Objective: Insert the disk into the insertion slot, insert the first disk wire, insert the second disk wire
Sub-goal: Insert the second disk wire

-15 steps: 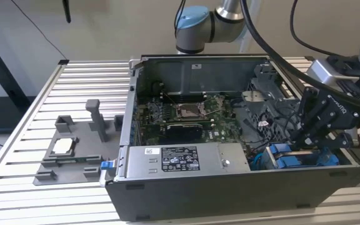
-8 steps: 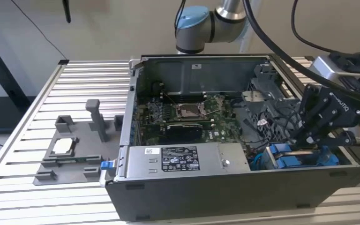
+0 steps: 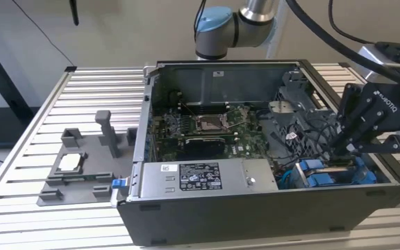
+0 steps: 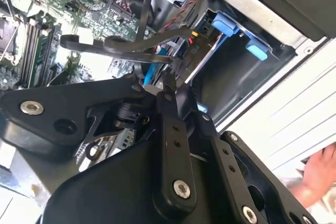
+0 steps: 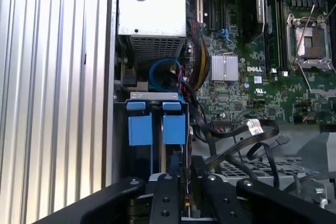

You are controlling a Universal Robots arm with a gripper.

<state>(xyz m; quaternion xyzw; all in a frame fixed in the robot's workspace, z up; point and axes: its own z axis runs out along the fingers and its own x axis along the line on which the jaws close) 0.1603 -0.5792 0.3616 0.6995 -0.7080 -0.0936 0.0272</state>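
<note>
The gripper [image 3: 349, 148] is down inside the open computer case [image 3: 255, 219], at about 4 o'clock in the exterior view. It sits right over the slot [image 3: 332, 174], a bay with blue tabs near the case's front corner. In the first wrist view the slot [image 5: 157, 129] shows 2 blue tabs side by side, and the gripper [image 5: 181, 174] is just beside them. The disk [image 5: 176, 158] looks to be standing on its edge in the slot, but little of it can be seen. The jaws look nearly closed around something thin. I cannot tell what they grip.

Black wires [image 5: 236, 140] curl next to the slot, over the green board [image 5: 247, 77]. The silver power box [image 3: 200, 179] lies at 6 o'clock in the exterior view. A grey tray [image 3: 82, 172] rests on the ribbed surface [image 3: 96, 94] at 9 o'clock. A hand [image 4: 320, 174] shows in the second wrist view.
</note>
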